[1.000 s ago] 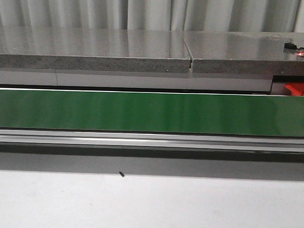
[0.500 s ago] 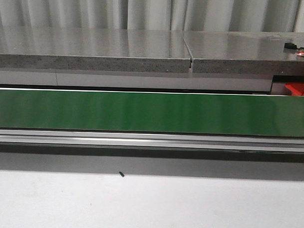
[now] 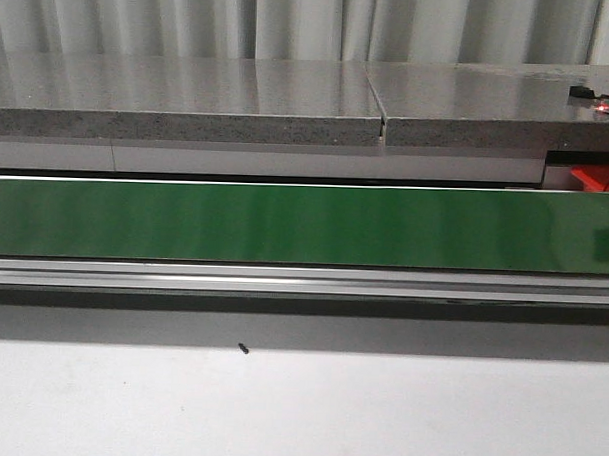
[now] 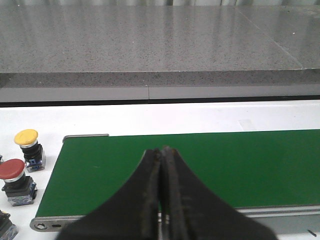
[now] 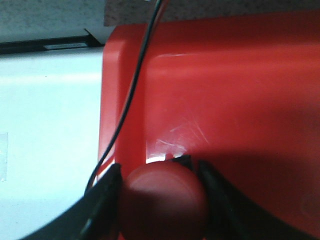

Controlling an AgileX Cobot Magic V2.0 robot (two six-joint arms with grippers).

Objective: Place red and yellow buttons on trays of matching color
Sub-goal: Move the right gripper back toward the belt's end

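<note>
Over the red tray (image 5: 240, 95), our right hand (image 5: 162, 200) clamps a red button (image 5: 162, 202), its body hidden. Our left hand (image 4: 161, 165) is pressed together above the green belt (image 4: 240, 160). Neither hand shows from the front.

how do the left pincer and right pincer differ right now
The left pincer is shut on nothing, fingers pressed together; the right pincer is shut on a red button. The left pincer hangs over the green conveyor belt, with a loose yellow button and another red button beside the belt's end; the right pincer hangs over the red tray. Both have dark fingers.
</note>
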